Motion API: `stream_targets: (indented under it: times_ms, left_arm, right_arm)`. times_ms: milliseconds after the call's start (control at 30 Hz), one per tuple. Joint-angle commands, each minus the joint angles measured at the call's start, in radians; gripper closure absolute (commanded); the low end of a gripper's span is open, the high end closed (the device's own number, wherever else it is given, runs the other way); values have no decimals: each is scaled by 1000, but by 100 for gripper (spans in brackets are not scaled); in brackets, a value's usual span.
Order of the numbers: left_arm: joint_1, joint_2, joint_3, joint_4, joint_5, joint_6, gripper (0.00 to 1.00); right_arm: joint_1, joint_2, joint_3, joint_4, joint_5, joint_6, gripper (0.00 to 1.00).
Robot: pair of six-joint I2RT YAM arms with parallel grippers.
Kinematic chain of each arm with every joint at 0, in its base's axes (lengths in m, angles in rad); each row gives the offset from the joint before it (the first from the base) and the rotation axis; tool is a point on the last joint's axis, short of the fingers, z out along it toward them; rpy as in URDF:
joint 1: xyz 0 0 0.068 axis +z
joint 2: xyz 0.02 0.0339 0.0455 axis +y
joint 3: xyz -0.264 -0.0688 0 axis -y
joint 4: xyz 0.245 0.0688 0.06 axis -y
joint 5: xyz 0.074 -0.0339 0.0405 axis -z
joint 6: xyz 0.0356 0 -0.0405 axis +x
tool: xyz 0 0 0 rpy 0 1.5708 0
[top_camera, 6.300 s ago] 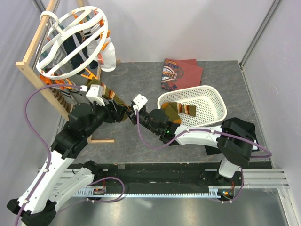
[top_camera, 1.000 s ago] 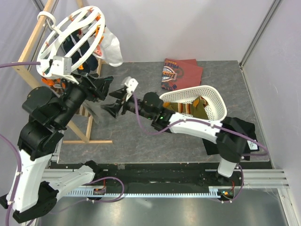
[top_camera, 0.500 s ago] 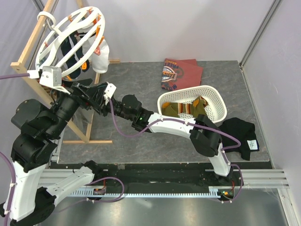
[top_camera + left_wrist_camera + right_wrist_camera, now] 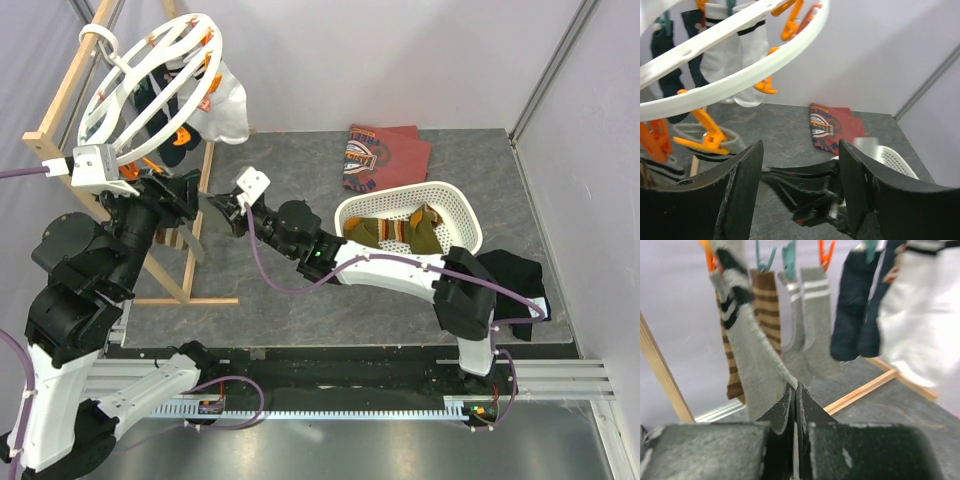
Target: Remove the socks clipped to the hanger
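- The socks (image 4: 812,315) are hanging in a row from the clips (image 4: 788,255) of the hanger (image 4: 150,85), whose hook is looping over the top bar of the wooden rack (image 4: 60,110).
- Below the hanger, the right wrist view is showing a brown-striped sock (image 4: 767,305), a pair of grey ones with white bands, two dark socks (image 4: 860,305) and a white sock (image 4: 920,315), pegged by orange and teal clips.
- The right gripper (image 4: 794,390) is reaching in under the hanger, and its fingers are pressing together on the lower end of a grey sock (image 4: 750,360) with black stripes.
- That sock is running up at a slant towards an orange clip on the hanger.
- The left gripper (image 4: 800,150) is hovering just below the hanger's rim, its jaws standing wide apart and gripping nothing.
- Between the left fingers (image 4: 740,195), the black body of the right gripper is showing.
- Well to the right of the hanger, a white mesh basket (image 4: 455,215) is holding olive striped socks (image 4: 395,232).
- A folded maroon shirt (image 4: 385,155) is lying on the table, on the same side of the hanger as the basket but nearer the back wall.
- A black cloth (image 4: 515,285) is lying on the far side of the basket from the hanger, touching the basket's edge.
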Motion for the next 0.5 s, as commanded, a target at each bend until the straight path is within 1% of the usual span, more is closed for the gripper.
stream_targets:
  times_ms: [0, 100, 267, 467]
  left_arm:
    - [-4, 36, 42, -34, -170, -67, 32]
    - [-4, 51, 65, -49, -235, -110, 32]
    - [-4, 76, 101, -52, -272, -132, 33]
    - [-5, 102, 135, -84, -322, -196, 34]
  right_arm:
    - [2, -115, -42, 20, 74, -45, 100]
    - [4, -144, -61, 14, 75, -56, 100]
    - [2, -172, -93, 17, 87, -70, 100]
    - [5, -191, -120, 34, 75, -76, 100]
